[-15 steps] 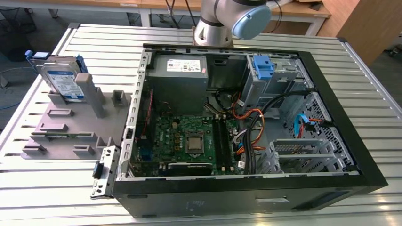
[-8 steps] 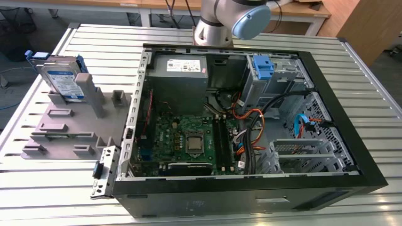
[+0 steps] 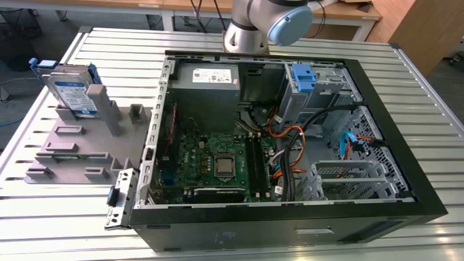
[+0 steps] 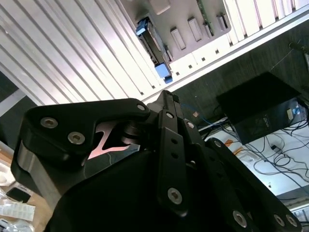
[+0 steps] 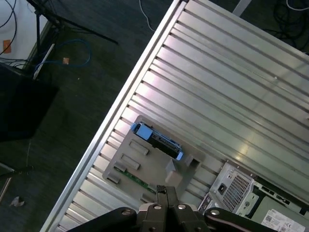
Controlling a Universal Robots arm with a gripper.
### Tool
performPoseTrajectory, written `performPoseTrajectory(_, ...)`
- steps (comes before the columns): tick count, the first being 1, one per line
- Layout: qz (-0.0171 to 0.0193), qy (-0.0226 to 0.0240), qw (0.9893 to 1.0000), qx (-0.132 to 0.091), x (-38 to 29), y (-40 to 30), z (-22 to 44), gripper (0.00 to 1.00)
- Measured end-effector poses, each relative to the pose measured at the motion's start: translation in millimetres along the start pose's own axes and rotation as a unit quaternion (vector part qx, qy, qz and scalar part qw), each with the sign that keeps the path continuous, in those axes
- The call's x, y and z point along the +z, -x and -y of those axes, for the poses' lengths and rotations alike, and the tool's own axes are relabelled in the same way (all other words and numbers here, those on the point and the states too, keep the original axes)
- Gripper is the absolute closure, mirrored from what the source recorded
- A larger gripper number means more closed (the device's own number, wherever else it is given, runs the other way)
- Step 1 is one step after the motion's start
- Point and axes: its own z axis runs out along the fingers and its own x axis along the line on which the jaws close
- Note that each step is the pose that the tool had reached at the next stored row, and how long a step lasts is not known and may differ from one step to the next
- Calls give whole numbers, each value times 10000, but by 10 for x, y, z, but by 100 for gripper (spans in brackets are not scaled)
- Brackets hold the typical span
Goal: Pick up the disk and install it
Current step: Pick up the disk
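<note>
Not picked yet: in the exterior view the disk (image 3: 73, 89) stood upright in the grey rack (image 3: 65, 147), nine o'clock of the open case (image 3: 290, 220). My hand (image 5: 166, 193) looked closed and empty, well apart.

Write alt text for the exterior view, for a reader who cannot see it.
A disk in a blue frame stands upright in a grey holder on a slatted metal table, at the exterior view's left. Beside it lies an open computer case, its circuit board and cables exposed, and a robot arm rises behind the case.
</note>
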Motion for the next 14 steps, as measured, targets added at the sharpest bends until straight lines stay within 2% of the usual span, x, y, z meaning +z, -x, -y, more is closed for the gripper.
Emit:
performPoseTrajectory(6,-2,-2,10000,-78,15,1,0,89)
performPoseTrajectory(14,-11,-12,9993,-367,119,4,3,89)
